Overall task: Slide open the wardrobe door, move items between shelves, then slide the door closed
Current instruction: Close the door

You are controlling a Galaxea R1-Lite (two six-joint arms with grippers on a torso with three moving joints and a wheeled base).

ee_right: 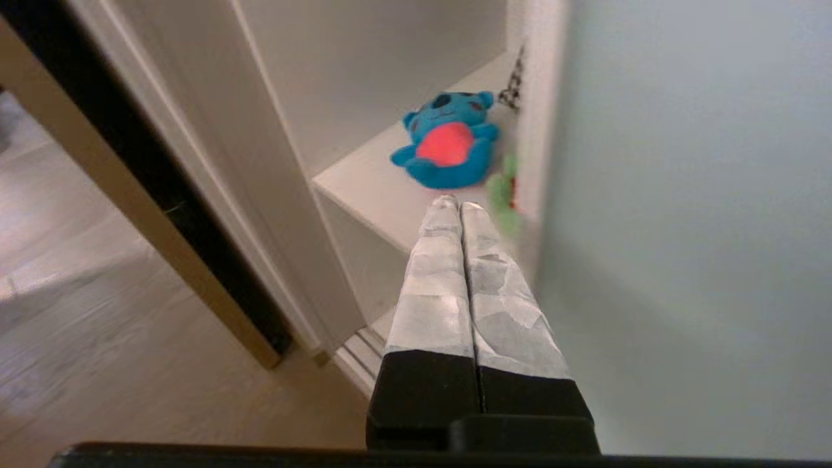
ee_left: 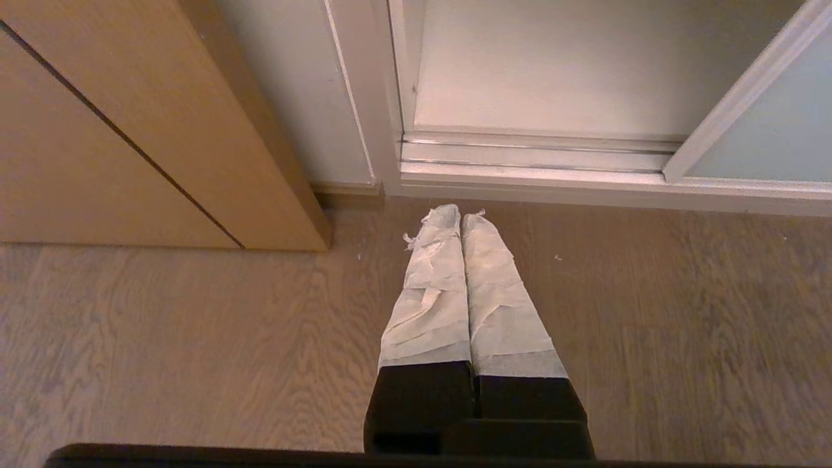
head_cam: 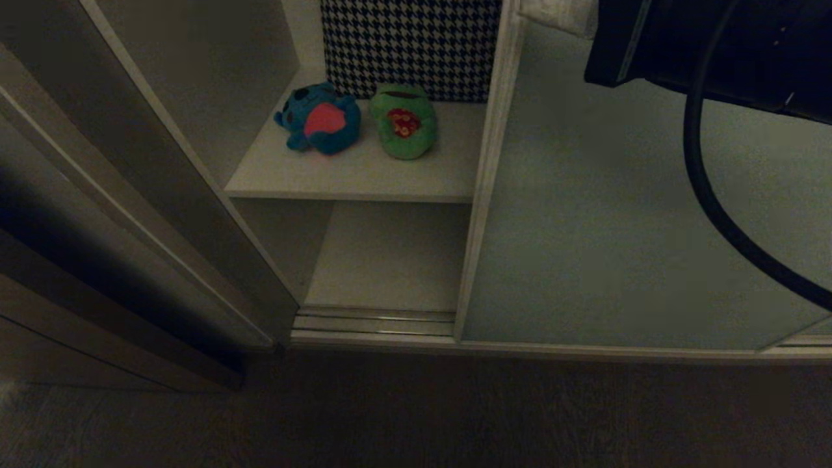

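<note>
The sliding wardrobe door (head_cam: 617, 214) stands partly open, pushed to the right. On the upper shelf (head_cam: 351, 179) the blue plush toy (head_cam: 320, 119) and green frog (head_cam: 404, 122) lie side by side before a houndstooth cushion (head_cam: 409, 45). The right claw (ee_right: 457, 205), pressed together and empty, points toward them. The left claw (ee_left: 453, 214), also pressed together, hangs over the floor (ee_left: 162, 351).
</note>
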